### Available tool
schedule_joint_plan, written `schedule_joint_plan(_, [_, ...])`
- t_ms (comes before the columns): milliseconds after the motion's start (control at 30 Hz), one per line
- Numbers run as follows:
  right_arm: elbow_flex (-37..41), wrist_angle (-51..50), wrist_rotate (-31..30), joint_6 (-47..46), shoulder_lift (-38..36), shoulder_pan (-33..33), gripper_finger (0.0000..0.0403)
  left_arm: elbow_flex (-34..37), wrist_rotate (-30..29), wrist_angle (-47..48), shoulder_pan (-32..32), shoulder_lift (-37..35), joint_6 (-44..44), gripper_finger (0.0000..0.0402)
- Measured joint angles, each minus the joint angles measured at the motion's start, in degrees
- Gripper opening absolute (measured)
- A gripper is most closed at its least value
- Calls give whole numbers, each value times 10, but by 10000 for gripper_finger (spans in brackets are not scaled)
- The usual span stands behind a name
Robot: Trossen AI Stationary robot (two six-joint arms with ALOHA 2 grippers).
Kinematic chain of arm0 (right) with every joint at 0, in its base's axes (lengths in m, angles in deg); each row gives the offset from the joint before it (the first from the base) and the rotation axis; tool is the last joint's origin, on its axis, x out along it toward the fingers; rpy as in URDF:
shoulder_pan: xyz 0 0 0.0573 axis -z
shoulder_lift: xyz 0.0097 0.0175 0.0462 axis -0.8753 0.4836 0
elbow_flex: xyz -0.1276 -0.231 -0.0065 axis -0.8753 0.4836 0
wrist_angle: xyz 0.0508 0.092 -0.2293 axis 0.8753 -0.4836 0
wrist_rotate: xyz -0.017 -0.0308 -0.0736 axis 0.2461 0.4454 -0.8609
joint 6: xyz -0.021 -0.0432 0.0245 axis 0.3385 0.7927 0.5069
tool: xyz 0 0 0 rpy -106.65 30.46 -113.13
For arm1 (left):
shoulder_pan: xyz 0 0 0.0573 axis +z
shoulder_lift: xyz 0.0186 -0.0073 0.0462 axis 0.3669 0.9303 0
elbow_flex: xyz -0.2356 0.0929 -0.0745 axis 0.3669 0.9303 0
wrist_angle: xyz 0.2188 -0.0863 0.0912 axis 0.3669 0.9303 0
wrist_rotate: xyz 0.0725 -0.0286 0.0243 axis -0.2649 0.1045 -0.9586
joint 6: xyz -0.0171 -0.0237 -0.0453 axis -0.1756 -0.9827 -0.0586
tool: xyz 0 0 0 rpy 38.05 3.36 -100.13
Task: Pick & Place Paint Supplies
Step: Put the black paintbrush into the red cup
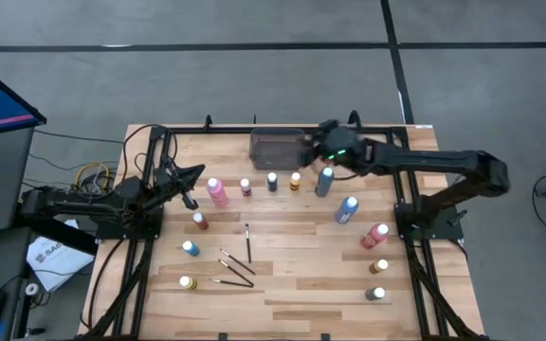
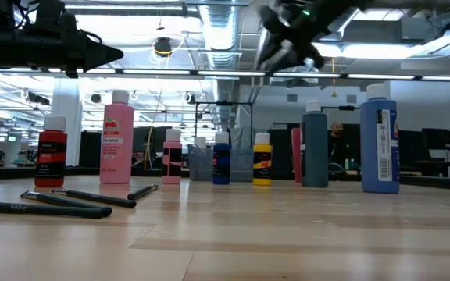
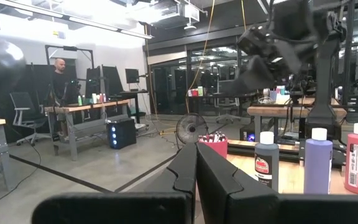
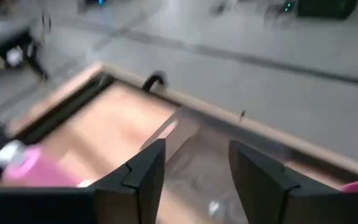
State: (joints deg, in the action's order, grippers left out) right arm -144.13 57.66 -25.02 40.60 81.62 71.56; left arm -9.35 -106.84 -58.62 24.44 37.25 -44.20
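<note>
Moving fast, high up by the edge of the grey tray point(image 1: 275, 147), the right gripper point(image 1: 309, 152) has its fingers spread and empty, probably because the tray is where the supplies go. The paint bottles point(image 1: 272, 181) stand upright on the table, caps up, just beside and below those fingers. The brushes point(image 1: 247, 242) lie flat, well apart from them, long axes crossing. The left gripper point(image 1: 193, 186) waits with fingers closed together, near the pink bottle point(image 1: 217, 192).
</note>
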Motion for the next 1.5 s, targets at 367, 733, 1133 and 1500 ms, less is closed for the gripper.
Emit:
schedule_joint_plan(367, [-336,-297,1,-160,302,-107,172,0,0,0,0,0,0,3])
schedule_joint_plan(733, [-540,-360,60,-205,491,-142,241,0,0,0,0,0,0,3])
schedule_joint_plan(1133, [-579,-354,124,-258,609,-165,218,0,0,1,0,0,1,3])
schedule_joint_plan(1500, [-579,-345,128,-288,627,-171,228,0,0,1,0,3,1,3])
